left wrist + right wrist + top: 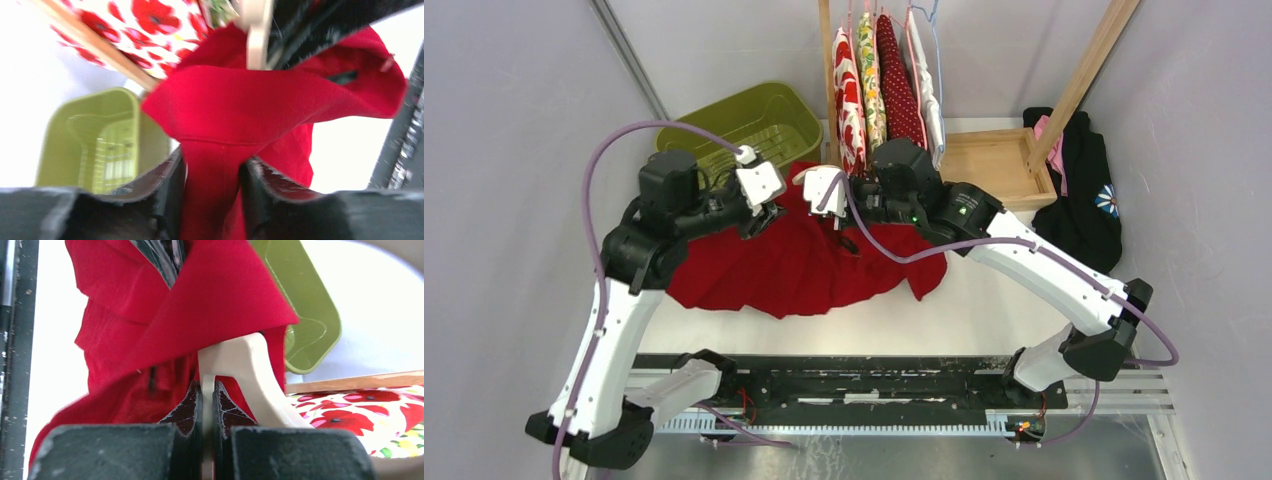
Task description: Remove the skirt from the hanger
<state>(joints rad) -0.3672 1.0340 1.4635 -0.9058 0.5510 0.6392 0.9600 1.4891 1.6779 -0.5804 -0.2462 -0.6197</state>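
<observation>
The red skirt [804, 265] lies spread on the white table, its waistband lifted between my two grippers. My left gripper [759, 215] is opening on a fold of the skirt's waistband [215, 195], red cloth filling the gap between its fingers [167, 185]. My right gripper [839, 215] is shut on the cream wooden hanger [240, 365], its fingers [187, 407] pinching the hanger's thin edge. The skirt's waist [210, 305] still drapes over the hanger. The hanger also shows in the left wrist view [257, 35] above the red cloth.
A green plastic basket [754, 120] stands at the back left. A wooden rack [994, 160] at the back holds several hung garments [884, 85], floral and dotted. A black garment [1079, 200] lies at the right.
</observation>
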